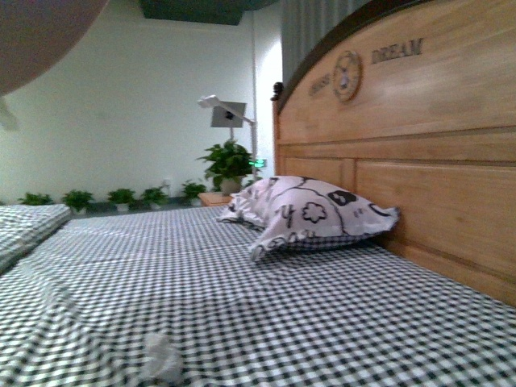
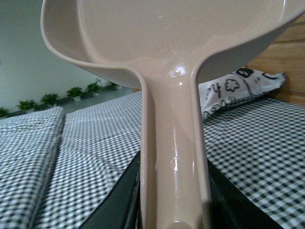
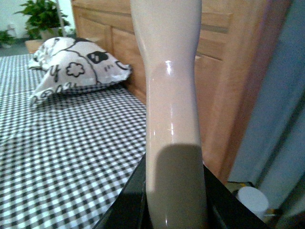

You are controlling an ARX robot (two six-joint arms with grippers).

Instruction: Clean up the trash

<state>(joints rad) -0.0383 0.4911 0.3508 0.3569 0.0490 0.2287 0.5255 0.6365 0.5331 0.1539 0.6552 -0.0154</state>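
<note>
Presently: left pincer (image 2: 175,207) clamped on beige glossy plastic dustpan (image 2: 181,33), scoop bare; right pincer (image 3: 175,210) clamped on smooth cream handle (image 3: 167,86); trash (image 1: 161,357), crumpled white wad, lies on gingham-checked bed (image 1: 322,306).

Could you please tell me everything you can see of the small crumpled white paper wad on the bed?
The small crumpled wad of white paper looks soft and irregular, greyish-white, creased into folds and blurred. It lies loose on the black-and-white checked bed sheet, near the front view's lower edge, left of centre. Only the sheet touches it.
</note>
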